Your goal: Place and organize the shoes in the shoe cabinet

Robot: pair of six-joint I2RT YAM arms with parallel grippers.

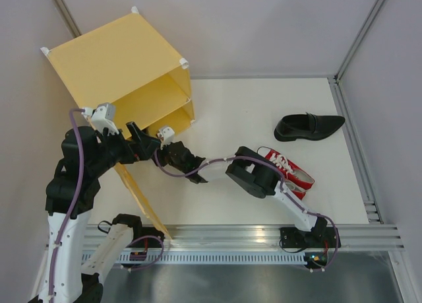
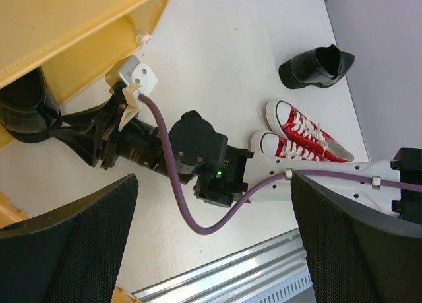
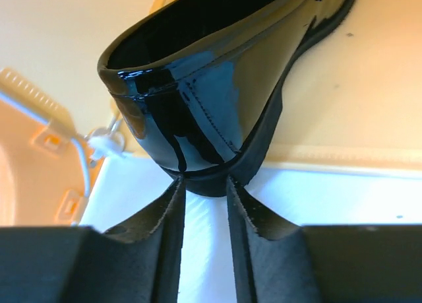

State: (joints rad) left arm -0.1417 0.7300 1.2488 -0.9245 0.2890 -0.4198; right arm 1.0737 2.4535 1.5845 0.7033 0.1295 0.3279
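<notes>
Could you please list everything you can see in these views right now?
table: one, white.
cabinet: one, yellow-orange, far left of the table, door open.
loafers: two, glossy black; one on the table at right, one in the cabinet's lower compartment.
sneakers: one pair, red with white laces, near side of the table, right of centre.
left end effector: one, black, open, holding nothing.
right end effector: one, black, fingers slightly apart at the stowed loafer's heel.

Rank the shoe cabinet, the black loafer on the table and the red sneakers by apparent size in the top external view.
1. Shoe cabinet, clearly largest.
2 and 3. Black loafer and red sneakers: no ranking; the right arm covers part of the sneakers, and what shows looks similar.
</notes>
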